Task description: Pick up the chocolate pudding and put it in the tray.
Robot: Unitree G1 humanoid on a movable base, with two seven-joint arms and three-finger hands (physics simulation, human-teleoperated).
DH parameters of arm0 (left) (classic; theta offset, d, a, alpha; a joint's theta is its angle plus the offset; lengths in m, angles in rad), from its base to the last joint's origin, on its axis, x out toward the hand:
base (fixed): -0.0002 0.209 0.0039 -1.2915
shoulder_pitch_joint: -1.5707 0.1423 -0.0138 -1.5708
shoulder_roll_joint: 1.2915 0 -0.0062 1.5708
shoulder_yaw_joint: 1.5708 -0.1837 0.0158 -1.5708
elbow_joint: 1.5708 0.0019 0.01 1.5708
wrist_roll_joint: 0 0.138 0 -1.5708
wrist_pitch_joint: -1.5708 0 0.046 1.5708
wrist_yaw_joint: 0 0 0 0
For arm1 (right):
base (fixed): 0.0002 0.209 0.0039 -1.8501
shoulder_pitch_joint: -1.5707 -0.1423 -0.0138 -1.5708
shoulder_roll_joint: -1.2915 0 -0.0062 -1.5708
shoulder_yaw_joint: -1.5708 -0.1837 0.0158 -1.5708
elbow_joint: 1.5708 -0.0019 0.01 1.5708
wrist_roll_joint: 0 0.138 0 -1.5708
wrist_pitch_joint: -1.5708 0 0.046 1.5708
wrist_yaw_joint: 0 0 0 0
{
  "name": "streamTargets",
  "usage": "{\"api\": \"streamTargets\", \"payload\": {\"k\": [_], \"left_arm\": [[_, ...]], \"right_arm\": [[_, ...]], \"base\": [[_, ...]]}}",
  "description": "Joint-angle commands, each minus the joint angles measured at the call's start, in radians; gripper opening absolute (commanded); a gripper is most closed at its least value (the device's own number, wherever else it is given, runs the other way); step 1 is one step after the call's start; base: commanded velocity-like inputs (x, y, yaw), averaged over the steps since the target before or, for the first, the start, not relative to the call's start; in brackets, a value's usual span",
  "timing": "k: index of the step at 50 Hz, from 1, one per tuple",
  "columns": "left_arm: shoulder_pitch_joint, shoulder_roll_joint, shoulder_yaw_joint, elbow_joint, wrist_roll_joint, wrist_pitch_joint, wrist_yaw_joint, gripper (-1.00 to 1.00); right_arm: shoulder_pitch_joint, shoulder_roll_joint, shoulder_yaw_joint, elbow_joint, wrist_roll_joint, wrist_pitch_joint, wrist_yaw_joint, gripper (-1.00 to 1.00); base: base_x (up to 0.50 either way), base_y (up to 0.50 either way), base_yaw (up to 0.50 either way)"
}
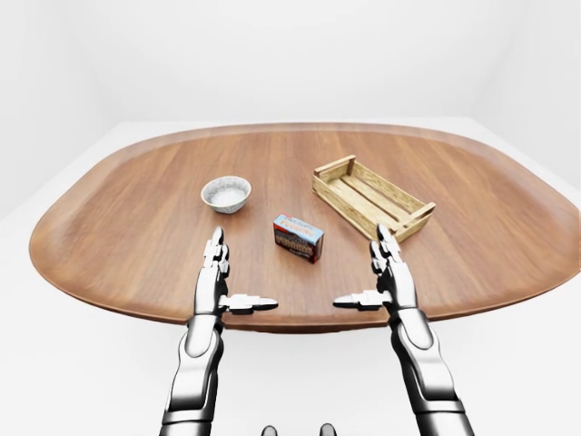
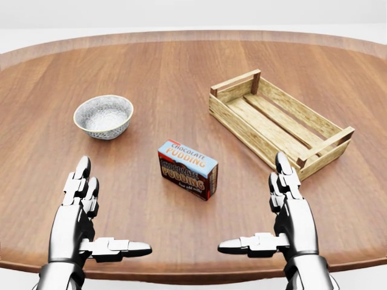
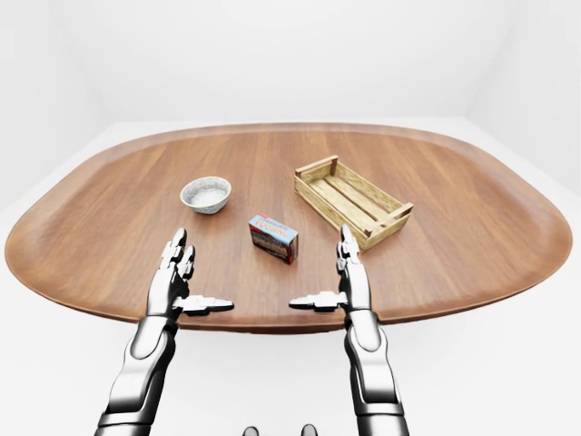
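Observation:
The chocolate pudding box lies on the wooden table, mid-view in the head view. The wooden slatted tray sits up and to its right, empty. My left hand is open at the lower left, fingers pointing up the view and thumb turned inward. My right hand is open at the lower right in the same pose, its fingertips close to the tray's near corner. Both hands are empty and hover near the table's bottom edge, on either side of the box and apart from it.
A small grey-white bowl stands up and to the left of the box. The oval table's rim runs just below my hands. White floor and walls surround the table.

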Motion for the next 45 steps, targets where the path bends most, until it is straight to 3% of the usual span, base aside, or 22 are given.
{"api": "streamTargets", "payload": {"k": [1, 8, 25, 26, 27, 28, 31, 45], "left_arm": [[0.003, 0.000, -0.001, -0.004, 0.001, 0.002, 0.000, 1.00], [-0.001, 0.000, 0.000, 0.003, 0.000, -0.001, 0.000, 1.00], [0.010, 0.002, -0.006, -0.005, 0.009, 0.002, -0.010, 1.00], [0.003, 0.005, -0.008, 0.010, 0.037, -0.001, 0.005, 1.00], [0.005, 0.002, -0.009, 0.015, 0.046, -0.028, 0.013, 1.00], [0.008, 0.003, -0.010, 0.018, 0.048, -0.035, 0.009, 1.00], [0.013, 0.002, -0.011, 0.000, 0.051, -0.023, 0.008, 1.00], [0.015, 0.001, -0.009, -0.002, 0.053, -0.023, 0.005, 1.00]], "right_arm": [[0.012, 0.007, -0.015, -0.054, 0.014, -0.050, -0.023, 1.00], [0.015, 0.014, -0.027, -0.143, 0.047, -0.091, -0.064, 1.00], [0.021, 0.012, -0.017, -0.183, 0.065, -0.091, -0.072, 1.00], [0.022, 0.012, -0.017, -0.187, 0.065, -0.091, -0.072, 1.00], [0.022, 0.012, -0.017, -0.187, 0.065, -0.091, -0.072, 1.00], [0.028, 0.011, -0.015, -0.196, 0.060, -0.091, -0.071, 1.00], [0.027, 0.012, -0.015, -0.193, 0.058, -0.091, -0.069, 1.00], [0.031, 0.013, -0.014, -0.197, 0.057, -0.091, -0.068, 1.00]], "base": [[0.36, 0.00, 0.00], [0.36, 0.00, 0.00], [0.36, 0.00, 0.00], [0.36, 0.00, 0.00], [0.36, 0.00, 0.00], [0.36, 0.00, 0.00], [0.36, 0.00, 0.00], [0.36, 0.00, 0.00]]}}
